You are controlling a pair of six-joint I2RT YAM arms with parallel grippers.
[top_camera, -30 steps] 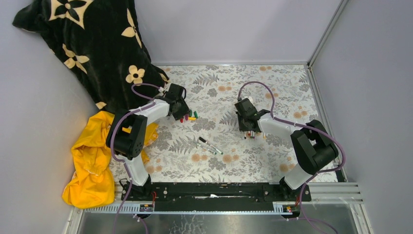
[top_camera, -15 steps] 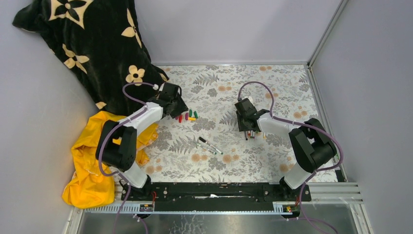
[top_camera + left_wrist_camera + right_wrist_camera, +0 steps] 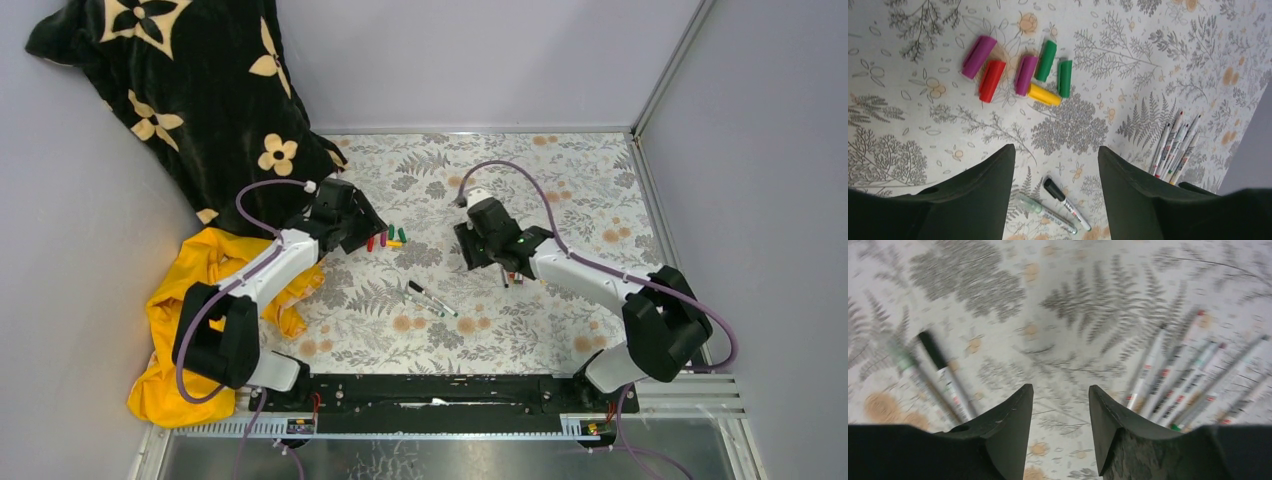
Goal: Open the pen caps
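Several loose pen caps [image 3: 1025, 74], magenta, red, green and yellow, lie in a cluster [image 3: 386, 240] on the flowered table. My left gripper [image 3: 1055, 152] hovers open and empty just left of them [image 3: 362, 228]. Two pens with caps on lie side by side mid-table [image 3: 431, 298]: one with a black cap [image 3: 1054, 188], one with a pale greenish cap [image 3: 1029, 204]. Several uncapped pens [image 3: 1173, 375] lie in a bundle [image 3: 516, 275]. My right gripper [image 3: 1059, 390] is open and empty above the table [image 3: 480, 258], between the capped pair [image 3: 933, 351] and the bundle.
A black cloth with cream flowers [image 3: 200, 90] hangs over the back left corner. A yellow cloth [image 3: 190, 330] lies bunched at the left edge beside the left arm. Grey walls close the back and both sides. A black rail [image 3: 430, 392] runs along the front.
The left gripper has risen away from the caps and opened wider. The right gripper has opened and swung left, away from the bundle of uncapped pens.
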